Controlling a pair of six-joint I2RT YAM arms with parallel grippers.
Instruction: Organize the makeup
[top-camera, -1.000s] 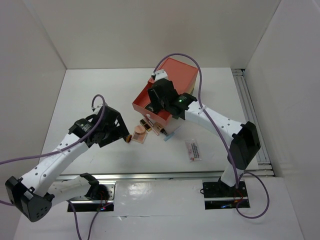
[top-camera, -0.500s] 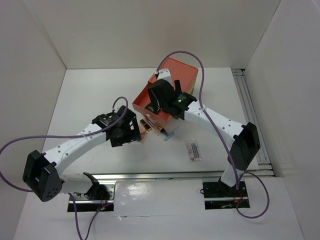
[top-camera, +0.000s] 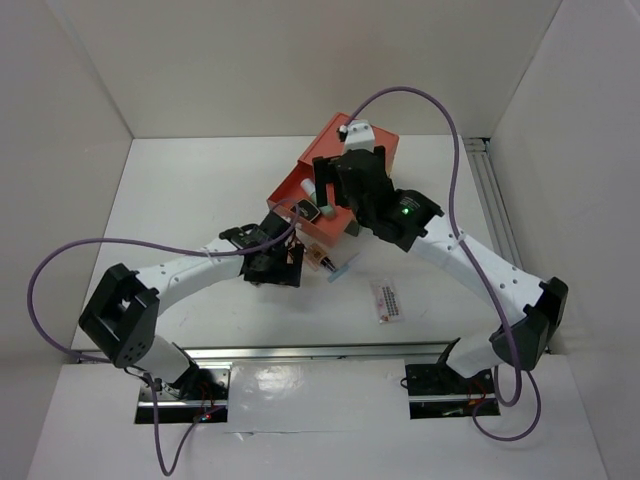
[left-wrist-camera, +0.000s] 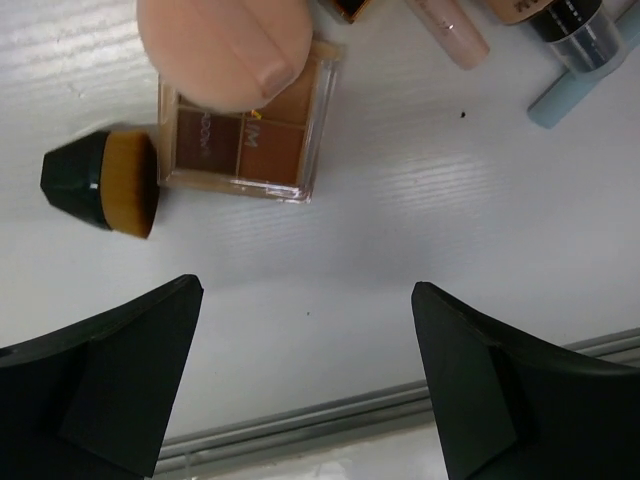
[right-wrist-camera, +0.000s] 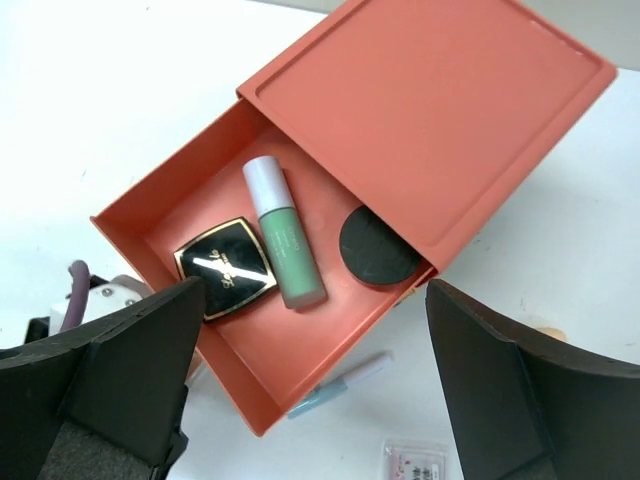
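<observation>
Coral plastic drawer (right-wrist-camera: 170, 170) holds three cosmetics (right-wrist-camera: 285, 243); brown square palette (left-wrist-camera: 250, 135), peach round sponge (left-wrist-camera: 222, 45) remain outside. Left tool (left-wrist-camera: 305, 300), right tool (right-wrist-camera: 315, 300) spread wide, empty.

Coral drawer box (right-wrist-camera: 430, 110), white-green tube (right-wrist-camera: 285, 250), gold-edged black square compact (right-wrist-camera: 226, 268), peach sponge (left-wrist-camera: 220, 45), brown-toned palette (left-wrist-camera: 270, 150), pale blue stick (left-wrist-camera: 565, 93)

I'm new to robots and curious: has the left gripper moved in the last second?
Yes. Seen from above, the left gripper has slid to the right, closer to the clear lash pack, which has stayed put.
</observation>
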